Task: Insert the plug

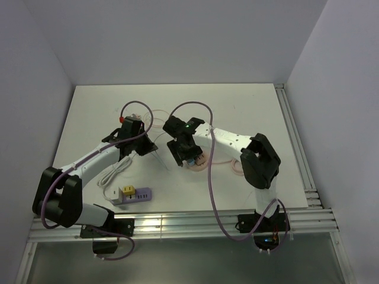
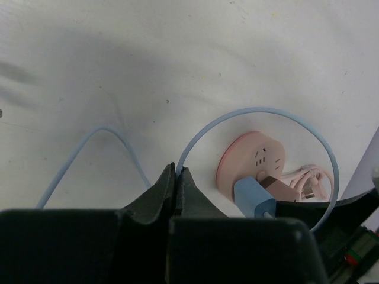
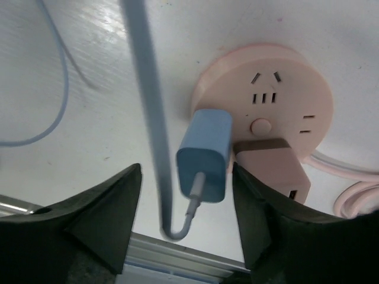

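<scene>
A round pink socket hub lies mid-table; it also shows in the right wrist view and the left wrist view. A light-blue plug stands on the hub's left part, cable end towards the camera; its prongs are hidden. My right gripper is open, one finger on each side of the plug without touching it. My left gripper is shut on the plug's thin light-blue cable, left of the hub. The plug also shows in the left wrist view.
A pink-brown adapter sits in the hub beside the plug, with a coiled pink cable. A purple power strip with a yellow adapter and white cord lies near the left arm. Metal rails line the near edge.
</scene>
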`<action>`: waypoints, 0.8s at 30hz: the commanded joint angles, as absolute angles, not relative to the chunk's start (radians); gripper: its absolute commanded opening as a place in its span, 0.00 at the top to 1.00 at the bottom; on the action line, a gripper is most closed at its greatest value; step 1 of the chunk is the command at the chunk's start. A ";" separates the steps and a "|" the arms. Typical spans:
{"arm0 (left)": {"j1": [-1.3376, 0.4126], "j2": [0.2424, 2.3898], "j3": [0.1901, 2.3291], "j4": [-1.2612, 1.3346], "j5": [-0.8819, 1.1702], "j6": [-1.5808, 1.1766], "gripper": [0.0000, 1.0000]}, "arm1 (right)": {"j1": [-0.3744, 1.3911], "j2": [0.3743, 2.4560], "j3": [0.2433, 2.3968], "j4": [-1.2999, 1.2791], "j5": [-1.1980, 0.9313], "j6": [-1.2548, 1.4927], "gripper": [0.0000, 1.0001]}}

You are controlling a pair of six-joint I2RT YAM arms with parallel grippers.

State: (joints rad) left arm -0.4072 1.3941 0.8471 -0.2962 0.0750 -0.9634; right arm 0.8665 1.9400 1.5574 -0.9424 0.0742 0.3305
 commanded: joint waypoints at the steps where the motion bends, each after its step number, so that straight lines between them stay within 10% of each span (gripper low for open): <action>1: -0.403 1.382 0.854 -0.250 0.091 -0.986 1.00 | 0.877 1.818 1.551 -0.930 0.081 0.359 0.29; 24: -0.407 1.414 0.854 -0.229 0.107 -0.977 1.00 | 0.899 1.802 1.459 -0.761 0.198 0.242 0.39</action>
